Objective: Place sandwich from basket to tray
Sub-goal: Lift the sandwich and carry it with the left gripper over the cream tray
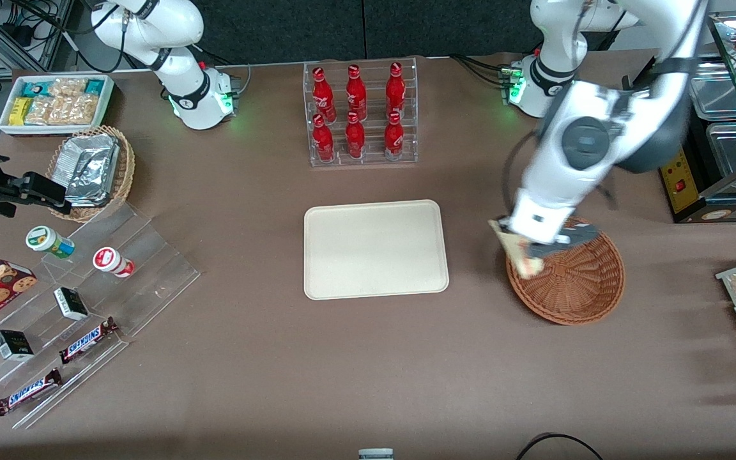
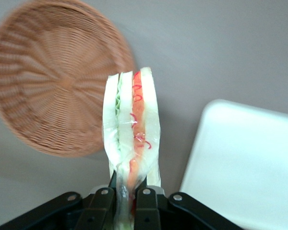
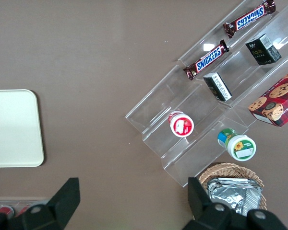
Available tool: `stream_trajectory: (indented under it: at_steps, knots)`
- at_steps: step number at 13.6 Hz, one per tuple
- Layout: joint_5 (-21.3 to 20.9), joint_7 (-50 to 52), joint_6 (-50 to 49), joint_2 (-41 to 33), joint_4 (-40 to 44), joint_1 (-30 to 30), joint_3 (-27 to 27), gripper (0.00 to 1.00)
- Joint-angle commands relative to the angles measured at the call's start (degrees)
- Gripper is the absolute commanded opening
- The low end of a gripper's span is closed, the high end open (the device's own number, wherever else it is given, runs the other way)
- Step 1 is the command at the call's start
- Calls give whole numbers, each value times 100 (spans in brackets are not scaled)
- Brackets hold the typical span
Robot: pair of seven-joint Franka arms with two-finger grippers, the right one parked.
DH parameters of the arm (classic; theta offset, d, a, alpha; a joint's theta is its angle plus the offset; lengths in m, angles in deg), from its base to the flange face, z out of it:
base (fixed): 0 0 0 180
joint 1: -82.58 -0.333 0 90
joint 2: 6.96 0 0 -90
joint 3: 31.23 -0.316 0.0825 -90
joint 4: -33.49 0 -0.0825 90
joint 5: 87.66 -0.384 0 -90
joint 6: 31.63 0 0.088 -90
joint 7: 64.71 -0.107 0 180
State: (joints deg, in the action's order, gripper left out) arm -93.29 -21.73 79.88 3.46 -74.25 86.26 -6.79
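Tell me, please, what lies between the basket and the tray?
Only bare tabletop; in the front view the gripper holds the sandwich above the basket rim nearest the tray.

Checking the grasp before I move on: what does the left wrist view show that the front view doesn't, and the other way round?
Left wrist only: the sandwich's red, green and pale layers, and the fingers clamped on its wrapped end. Front only: the gripper over the basket's rim nearest the tray, plus the cola bottles and snack shelves. Both: sandwich held clear of the basket, tray bare.
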Motion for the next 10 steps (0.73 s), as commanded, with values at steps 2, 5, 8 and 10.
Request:
stream_trajectory:
  at_steps: [2, 5, 8, 10]
  knots:
    - [-314, 8, 248, 775, 367, 71, 850, 0]
    - [-447, 191, 258, 1573, 1050, 702, 877, 0]
    - [-1165, 868, 284, 2391, 1579, 1336, 842, 0]
    - [-1370, 1089, 284, 2893, 2061, 1749, 834, 0]
